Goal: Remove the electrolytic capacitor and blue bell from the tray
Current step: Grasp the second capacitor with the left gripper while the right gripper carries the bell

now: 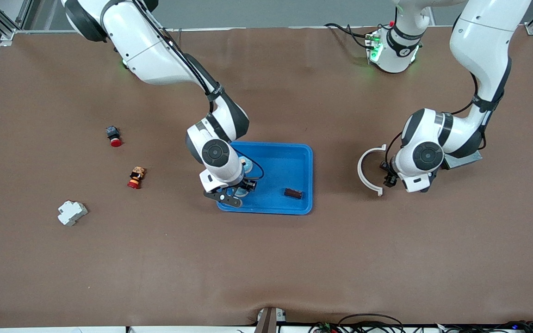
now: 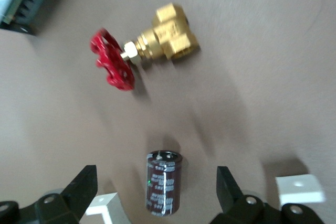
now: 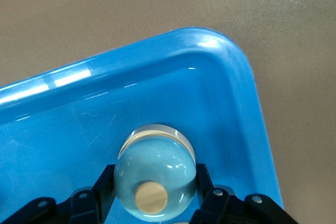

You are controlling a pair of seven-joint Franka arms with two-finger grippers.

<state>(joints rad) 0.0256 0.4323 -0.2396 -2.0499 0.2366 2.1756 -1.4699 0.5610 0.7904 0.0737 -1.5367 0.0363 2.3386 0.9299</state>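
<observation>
The right claw [image 1: 241,188] is inside the blue tray [image 1: 294,155], at the corner toward the right arm's end nearest the front camera, its fingers [image 3: 107,184] clamped against the sides of the pale blue bell [image 3: 155,179]. The left claw [image 2: 156,184] hangs wide open over the brown bench [image 1: 266,259] near the left arm's end, holding nothing, and the dark capacitor [image 2: 164,183] lies on the bench between its fingers, with a brass valve with a red handwheel [image 2: 144,51] close by. A second dark capacitor [image 1: 293,193] lies in the tray

high front camera faces the robots; right wrist camera shares its blue tray [image 1: 304,178] close up.
</observation>
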